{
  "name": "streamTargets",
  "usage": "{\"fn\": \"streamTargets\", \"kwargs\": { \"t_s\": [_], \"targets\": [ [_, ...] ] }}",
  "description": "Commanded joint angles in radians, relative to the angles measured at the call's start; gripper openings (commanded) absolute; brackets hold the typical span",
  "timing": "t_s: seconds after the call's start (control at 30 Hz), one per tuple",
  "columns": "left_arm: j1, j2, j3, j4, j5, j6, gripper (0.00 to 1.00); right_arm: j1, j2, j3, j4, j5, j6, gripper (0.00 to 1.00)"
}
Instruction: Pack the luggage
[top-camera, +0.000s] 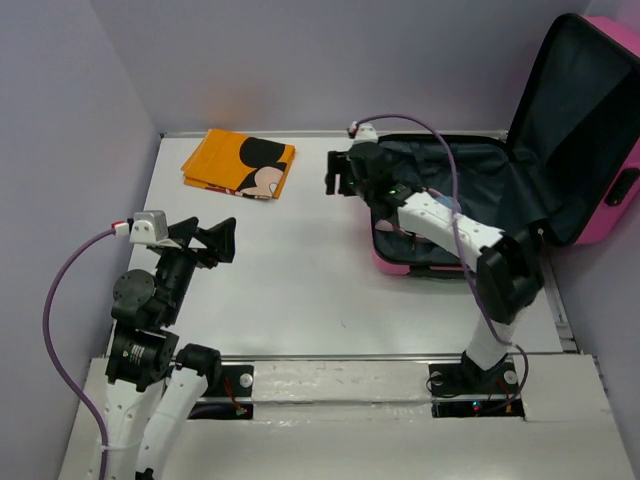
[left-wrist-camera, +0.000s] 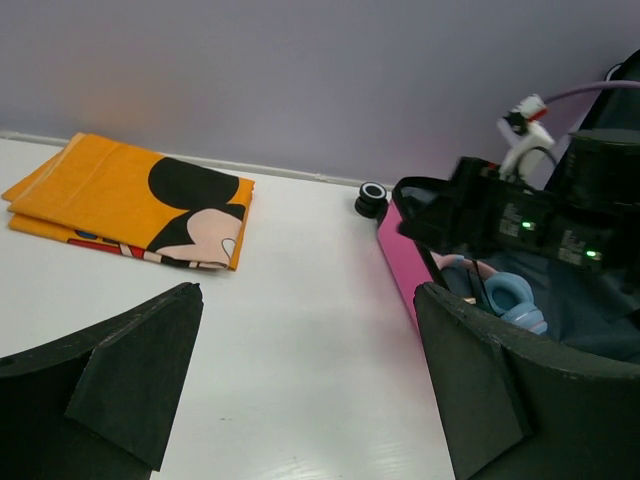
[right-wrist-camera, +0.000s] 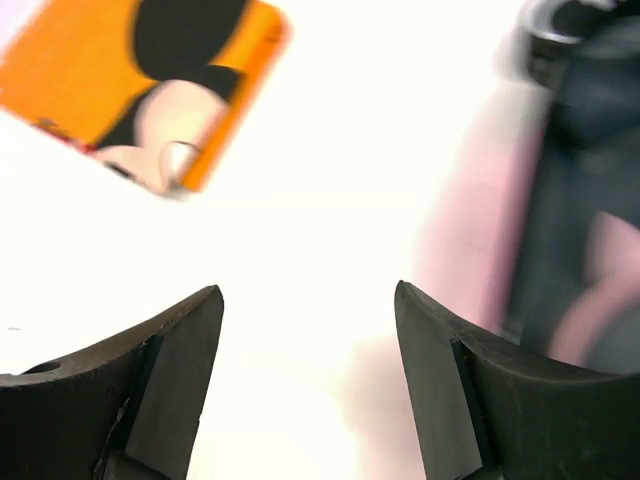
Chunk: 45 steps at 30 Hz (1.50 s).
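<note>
The hot-pink luggage (top-camera: 600, 215) lies open at the back right, lid up against the wall, dark navy lining showing. Light-blue headphones (left-wrist-camera: 510, 297) lie inside it. A folded orange cloth with a cartoon mouse (top-camera: 240, 164) lies at the back left; it also shows in the left wrist view (left-wrist-camera: 140, 200) and the right wrist view (right-wrist-camera: 150, 90). My right gripper (top-camera: 337, 175) is open and empty, just left of the luggage's left wall, above the table. My left gripper (top-camera: 222, 240) is open and empty at the near left, pointing toward the back wall.
The white table (top-camera: 300, 280) ends at a metal rail in front and grey walls at the back and sides. A black luggage wheel (left-wrist-camera: 372, 198) sticks out at the case's far left corner. The right arm's purple cable (top-camera: 440, 140) arcs over the case.
</note>
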<state>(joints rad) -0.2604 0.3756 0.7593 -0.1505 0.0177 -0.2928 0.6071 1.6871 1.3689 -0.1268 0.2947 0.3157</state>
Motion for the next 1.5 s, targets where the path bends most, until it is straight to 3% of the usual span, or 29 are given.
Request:
{"fn": "streamTargets", "kwargs": {
  "t_s": [0.0,0.2,0.43,0.63,0.8,0.97,1.0,1.03,1.07,1.13,1.2,1.33,1.47],
  "targets": [
    [-0.002,0.006,-0.012,0.058,0.002,0.003,0.99,0.078,0.213,0.234,0.09,-0.043,0.063,0.73],
    [-0.008,0.022,-0.009,0.057,0.002,0.0,0.99,0.1,0.526,0.542,0.085,-0.054,0.131,0.67],
    [-0.02,0.022,-0.009,0.055,0.001,0.0,0.99,0.1,0.865,0.896,0.035,-0.14,0.275,0.81],
    [-0.026,0.023,-0.009,0.055,0.001,0.0,0.99,0.1,1.037,1.078,0.021,-0.199,0.381,0.79],
    [-0.026,0.02,-0.009,0.052,-0.005,0.001,0.99,0.1,1.114,1.122,0.03,-0.259,0.49,0.64],
    [-0.026,0.023,-0.009,0.054,-0.007,0.001,0.99,0.1,1.137,1.135,0.042,-0.273,0.531,0.36],
    [-0.026,0.023,-0.009,0.054,-0.007,0.004,0.99,0.1,1.135,1.122,0.042,-0.276,0.533,0.25],
    [-0.026,0.023,-0.009,0.052,-0.007,0.006,0.99,0.1,1.129,1.106,0.044,-0.278,0.534,0.25],
    [-0.026,0.026,-0.009,0.049,-0.007,0.007,0.99,0.1,1.103,1.043,0.05,-0.278,0.534,0.13],
    [-0.025,0.031,-0.009,0.051,-0.042,0.009,0.99,0.1,1.047,0.928,0.087,-0.284,0.522,0.07],
    [-0.023,0.039,-0.008,0.046,-0.058,0.006,0.99,0.109,0.914,0.775,0.194,-0.285,0.479,0.07],
    [-0.011,0.069,-0.008,0.046,-0.073,-0.003,0.99,0.192,0.649,0.318,0.3,-0.275,0.335,0.07],
    [0.012,0.135,0.0,0.032,-0.09,-0.045,0.99,0.247,0.404,0.058,0.306,-0.246,0.273,0.07]
  ]
}}
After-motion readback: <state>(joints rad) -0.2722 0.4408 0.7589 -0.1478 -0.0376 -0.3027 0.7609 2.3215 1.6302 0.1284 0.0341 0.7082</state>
